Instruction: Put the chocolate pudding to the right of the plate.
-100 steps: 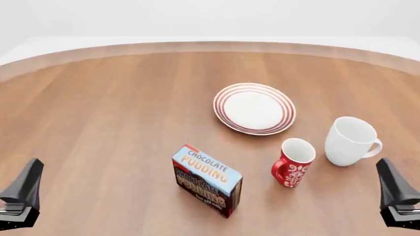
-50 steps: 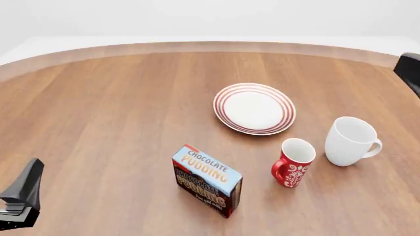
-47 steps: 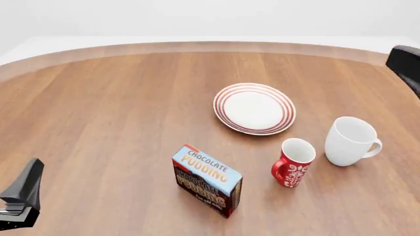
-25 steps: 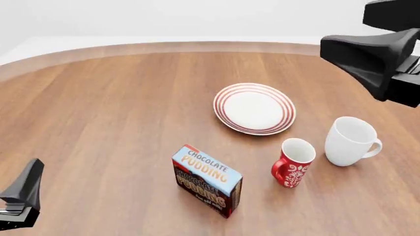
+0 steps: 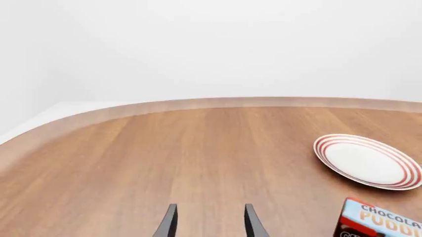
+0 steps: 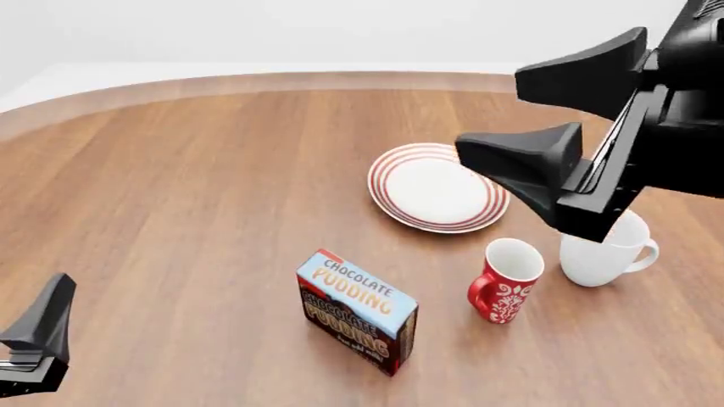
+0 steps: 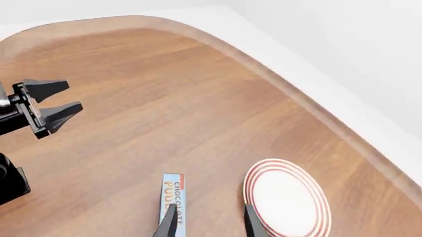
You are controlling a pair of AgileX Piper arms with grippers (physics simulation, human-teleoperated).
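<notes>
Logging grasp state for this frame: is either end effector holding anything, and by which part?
Nothing is held. Both the left end effector and right end effector are open and empty; the brown-and-blue chocolate pudding carton stands untouched.

Both arms are matte black, each hand ending in two tapered, wedge-shaped fingers.

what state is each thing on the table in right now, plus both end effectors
chocolate pudding: standing on the table, untouched
plate: flat on the table, nothing on it
red mug: upright, nothing visible inside
white mug: upright, partly hidden behind the right arm
left end effector: open, holding nothing, low at the near left
right end effector: open, holding nothing, raised above the plate and mugs
</notes>
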